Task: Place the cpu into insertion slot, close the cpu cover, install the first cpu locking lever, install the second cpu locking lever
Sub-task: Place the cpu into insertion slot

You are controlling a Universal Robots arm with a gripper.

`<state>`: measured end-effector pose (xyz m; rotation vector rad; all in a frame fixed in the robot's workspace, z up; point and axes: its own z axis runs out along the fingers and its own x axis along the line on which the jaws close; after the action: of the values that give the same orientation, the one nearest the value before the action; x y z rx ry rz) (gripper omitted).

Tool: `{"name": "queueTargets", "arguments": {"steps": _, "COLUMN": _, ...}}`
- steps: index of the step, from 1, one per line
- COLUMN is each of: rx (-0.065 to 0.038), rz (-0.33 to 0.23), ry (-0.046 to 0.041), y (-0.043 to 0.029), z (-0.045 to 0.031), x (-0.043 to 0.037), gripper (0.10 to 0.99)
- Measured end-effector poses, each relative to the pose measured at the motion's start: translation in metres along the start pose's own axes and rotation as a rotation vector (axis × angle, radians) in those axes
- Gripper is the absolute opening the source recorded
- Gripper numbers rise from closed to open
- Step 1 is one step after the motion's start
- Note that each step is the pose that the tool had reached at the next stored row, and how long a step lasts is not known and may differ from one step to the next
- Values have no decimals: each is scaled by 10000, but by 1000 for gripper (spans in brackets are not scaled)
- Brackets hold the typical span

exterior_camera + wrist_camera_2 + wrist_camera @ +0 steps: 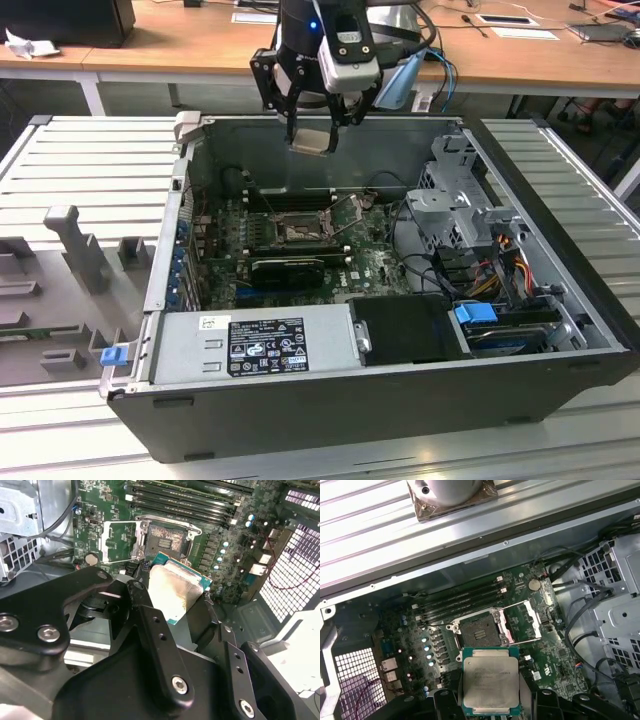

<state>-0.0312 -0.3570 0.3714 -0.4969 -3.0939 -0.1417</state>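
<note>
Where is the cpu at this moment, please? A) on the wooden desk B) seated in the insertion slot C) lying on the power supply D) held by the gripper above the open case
D: the gripper holds the cpu aloft, and the insertion slot below lies open and empty.

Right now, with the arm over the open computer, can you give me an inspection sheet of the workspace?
Surface: ribbed grey table carrying an open computer case.
Job's things: cpu held above the motherboard, not yet seated; insertion slot empty; cpu cover folded open beside it.
Clutter: grey fixtures and a blue clip on the table at the exterior view's left.
Grippers: gripper shut on the cpu, above the case.
Cables: black cables by the drive cage; coloured wires at the exterior view's right.
Surroundings: wooden desks behind the table.
</note>
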Motion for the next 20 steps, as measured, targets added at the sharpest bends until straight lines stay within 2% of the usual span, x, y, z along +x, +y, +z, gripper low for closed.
{"name": "queueTargets", "arguments": {"steps": 12, "rx": -2, "rz": 141, "ry": -12, "y": -1, "z": 11, "x": 0, "gripper": 541}}
{"name": "queueTargets", "arguments": {"steps": 20, "rx": -10, "rz": 502, "ry": -44, "y": -1, "z": 14, "x": 0, "gripper": 541}}
